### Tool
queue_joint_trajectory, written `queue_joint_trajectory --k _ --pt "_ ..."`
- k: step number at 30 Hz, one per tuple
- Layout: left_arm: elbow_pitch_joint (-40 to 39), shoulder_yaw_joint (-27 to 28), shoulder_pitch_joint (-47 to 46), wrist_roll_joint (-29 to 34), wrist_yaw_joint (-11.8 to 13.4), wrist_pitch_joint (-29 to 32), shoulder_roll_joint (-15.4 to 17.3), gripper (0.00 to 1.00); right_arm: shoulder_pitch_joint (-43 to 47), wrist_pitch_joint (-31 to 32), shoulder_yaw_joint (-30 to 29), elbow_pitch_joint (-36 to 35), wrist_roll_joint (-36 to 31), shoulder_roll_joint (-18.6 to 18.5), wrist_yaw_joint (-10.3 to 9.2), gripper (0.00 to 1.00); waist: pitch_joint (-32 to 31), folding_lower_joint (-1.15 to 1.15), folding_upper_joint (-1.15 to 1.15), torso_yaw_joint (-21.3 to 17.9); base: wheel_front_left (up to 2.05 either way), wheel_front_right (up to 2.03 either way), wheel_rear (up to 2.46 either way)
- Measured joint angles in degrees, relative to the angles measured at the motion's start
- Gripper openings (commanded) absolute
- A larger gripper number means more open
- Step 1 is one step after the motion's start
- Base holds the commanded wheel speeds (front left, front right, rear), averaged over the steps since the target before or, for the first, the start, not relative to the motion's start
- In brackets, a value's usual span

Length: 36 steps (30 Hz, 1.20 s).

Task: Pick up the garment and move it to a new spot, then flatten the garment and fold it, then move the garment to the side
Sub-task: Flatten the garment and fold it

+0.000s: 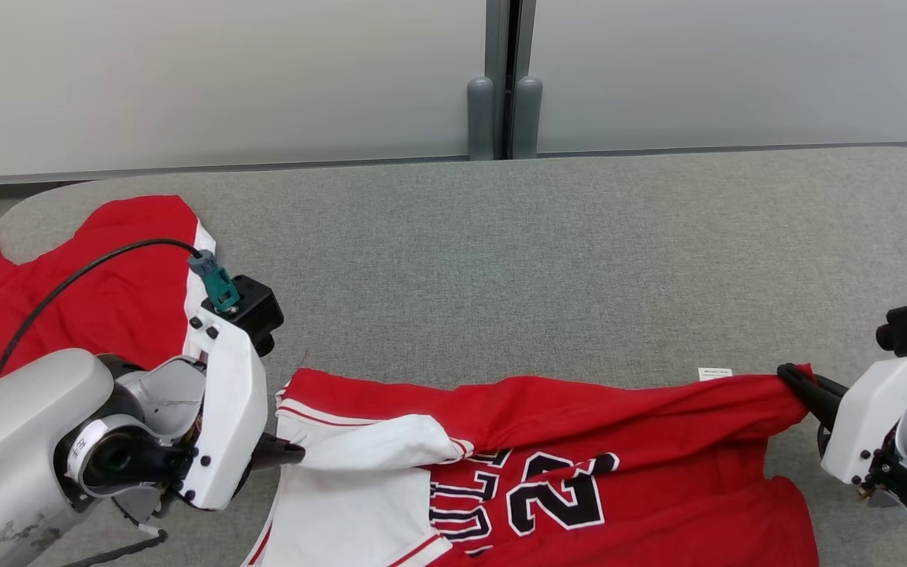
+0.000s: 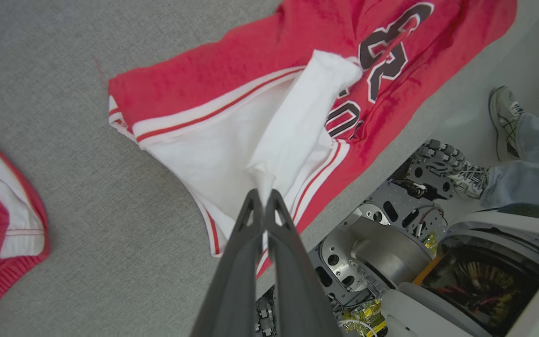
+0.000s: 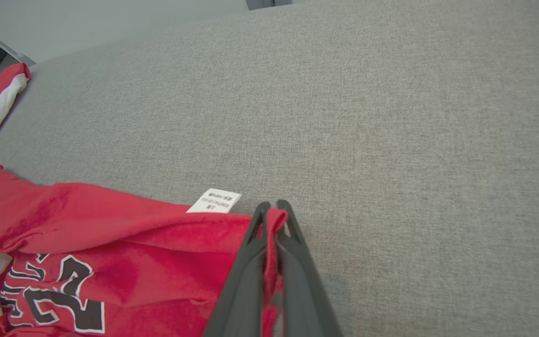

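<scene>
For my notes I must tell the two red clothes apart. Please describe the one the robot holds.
On the grey table, look along the near edge. A red garment lies between the left pincer and right pincer, both shut on it. Unlike the other red garment at the far left, it shows black numerals outlined in white.

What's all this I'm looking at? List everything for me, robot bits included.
jersey: one, red with white sleeve and black numbers, near edge of the table
label: one, white, jersey's far edge
second garment: one, red and white, table's far left
table: one, grey fabric, bearing both garments
posts: two, grey, by the wall behind
person's shoes: two, pale, on the floor
left pincer: one, dark, shut on the white sleeve
right pincer: one, dark, shut on a red corner
</scene>
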Motion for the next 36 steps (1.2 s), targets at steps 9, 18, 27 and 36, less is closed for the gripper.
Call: queue_joint_trajectory --k 9,18,27,36 --pt "-4.23 -0.13 1.97 -3.93 2.07 3.14 1.41 0.00 1.85 2.68 0.15 -4.37 1.55 -3.05 0.00 0.00 -0.33 0.00 0.00 0.41 0.00 0.00 0.00" --pt "-5.15 -0.80 5.05 -5.44 3.07 5.13 1.70 0.00 2.92 7.05 1.05 -6.08 3.49 -5.38 0.00 0.00 0.49 0.00 0.00 0.73 0.00 0.00 0.00" --pt "-1.31 -1.32 8.40 -4.66 2.74 5.35 -0.35 0.45 3.57 12.11 1.51 -4.83 4.42 -5.41 0.00 0.32 0.83 0.00 0.00 0.47 0.00 0.00 0.00" --pt "2.57 -1.27 9.77 -2.76 1.54 4.82 -1.32 1.00 4.99 13.39 0.41 -5.45 3.56 -4.03 0.00 1.00 -0.34 0.00 0.00 -0.13 0.00 0.00 0.00"
